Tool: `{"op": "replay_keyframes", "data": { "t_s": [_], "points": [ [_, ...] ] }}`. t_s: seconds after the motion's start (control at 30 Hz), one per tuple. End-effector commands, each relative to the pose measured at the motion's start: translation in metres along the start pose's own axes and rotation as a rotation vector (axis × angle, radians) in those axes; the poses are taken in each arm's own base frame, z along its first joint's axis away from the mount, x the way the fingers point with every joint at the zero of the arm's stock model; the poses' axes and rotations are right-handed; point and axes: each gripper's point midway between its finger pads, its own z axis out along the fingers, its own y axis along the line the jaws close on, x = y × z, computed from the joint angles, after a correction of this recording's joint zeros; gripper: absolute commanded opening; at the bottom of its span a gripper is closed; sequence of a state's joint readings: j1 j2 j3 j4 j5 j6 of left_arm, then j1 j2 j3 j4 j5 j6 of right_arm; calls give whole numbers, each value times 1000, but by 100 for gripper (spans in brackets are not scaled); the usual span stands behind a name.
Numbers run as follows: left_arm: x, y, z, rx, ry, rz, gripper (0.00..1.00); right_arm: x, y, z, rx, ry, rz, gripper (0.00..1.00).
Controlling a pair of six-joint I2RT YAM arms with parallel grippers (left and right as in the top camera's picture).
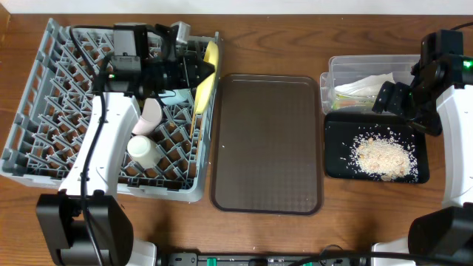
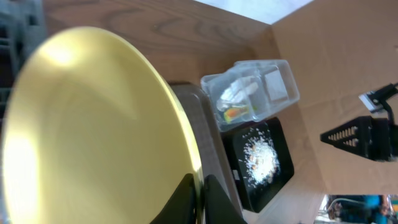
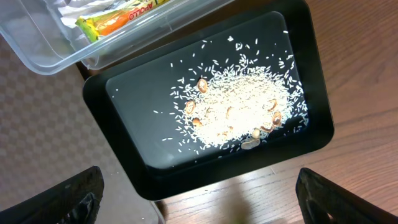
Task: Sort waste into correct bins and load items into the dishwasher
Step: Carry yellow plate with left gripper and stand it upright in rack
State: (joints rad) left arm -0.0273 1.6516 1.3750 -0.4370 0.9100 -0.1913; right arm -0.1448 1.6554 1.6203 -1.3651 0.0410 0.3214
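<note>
Pinching the plate (image 2: 93, 124) by its rim in the left gripper (image 2: 199, 202), jaws clenched tight on both faces. Holding it up on edge over the 1 o'clock corner of the rack (image 1: 44, 111), most likely so as to slide down between 2 rows of pegs instead of lying flat across them. Cannot tell whether resting on the pegs or just above them.

Further in, 3 bowls in the rack: a pinkish bowl (image 1: 150, 116) near the middle, a pale bowl (image 1: 143, 148) just at its 6 o'clock and a light blue one. Beside them, at 3 o'clock, a thin tan line, perhaps the chopsticks (image 1: 193, 122); too fine to be sure.

Hanging spread wide and empty, the right gripper (image 3: 199, 208), above the black tray (image 3: 130, 143) at 3 o'clock of the table. In that tray only rice (image 3: 239, 115) with a few brown bits. Kept apart in the clear tub (image 3: 37, 43), touching the tray's 12 o'clock edge: the sachet (image 3: 115, 18) and the napkin (image 1: 369, 83). Dry rubbish in 1 bin, food in the other. Between rack and bins, the brown tray (image 1: 267, 144).

Judging by this, sorting done; seating the plate as the step in hand.
</note>
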Motion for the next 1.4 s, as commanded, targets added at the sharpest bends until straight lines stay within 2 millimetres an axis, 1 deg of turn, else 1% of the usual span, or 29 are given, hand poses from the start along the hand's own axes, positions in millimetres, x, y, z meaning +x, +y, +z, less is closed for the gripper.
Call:
{"op": "replay_keyframes", "data": {
  "t_s": [0.0,0.03,0.07,0.1,0.13,0.3,0.37,0.43,0.53,0.57,0.63,0.67,0.77,0.8,0.87,0.9,0.97,1.1,1.2,1.37],
  "points": [
    [-13,13,-12,-20,-47,-16,47,-3,-2,-6,-2,-20,-3,96],
    [-15,16,-15,-24,-58,-16,61,-3,-2,-6,-2,-20,-2,96],
    [-18,18,-18,-28,-67,-16,69,-3,-2,-6,-3,-21,-2,96],
    [-19,21,-21,-33,-76,-19,76,-3,-2,-6,-3,-21,-2,96],
    [-21,23,-24,-38,-83,-22,80,-3,-2,-6,-3,-21,-2,96],
    [-29,21,-43,-85,-132,-1,82,-5,-1,-6,-6,-27,-2,98],
    [-30,26,-52,-167,-152,21,83,-7,4,-6,-30,-34,-3,99],
    [-25,38,-63,-296,-155,35,84,-11,14,-7,-82,-49,-30,99],
    [-10,70,-83,-563,-138,-15,84,-22,41,-11,-196,-99,-112,99],
    [-2,83,-91,-659,-118,-36,84,-27,51,-13,-230,-127,-144,99],
    [16,99,-103,-784,-65,-74,85,-37,66,-17,-259,-186,-206,99],
    [24,104,-107,-822,-37,-92,90,-41,73,-18,-265,-215,-245,99],
    [54,111,-117,-886,71,-149,91,-50,96,-17,-282,-277,-368,99],
    [61,111,-119,-893,99,-164,91,-50,99,-14,-281,-273,-383,99],
    [79,109,-122,-902,166,-198,91,-45,99,-8,-258,-246,-395,99],
    [93,107,-125,-908,221,-227,91,-39,95,-4,-241,-217,-388,96],
    [112,103,-131,-917,294,-263,91,-32,90,-2,-232,-180,-367,96],
    [138,98,-138,-921,380,-289,92,-16,80,0,-203,-120,-338,96],
    [151,91,-145,-917,366,-273,92,-6,76,-2,-209,-139,-334,99],
    [157,76,-149,-862,228,-174,92,9,68,-12,-249,-276,-330,99]
  ]
}}
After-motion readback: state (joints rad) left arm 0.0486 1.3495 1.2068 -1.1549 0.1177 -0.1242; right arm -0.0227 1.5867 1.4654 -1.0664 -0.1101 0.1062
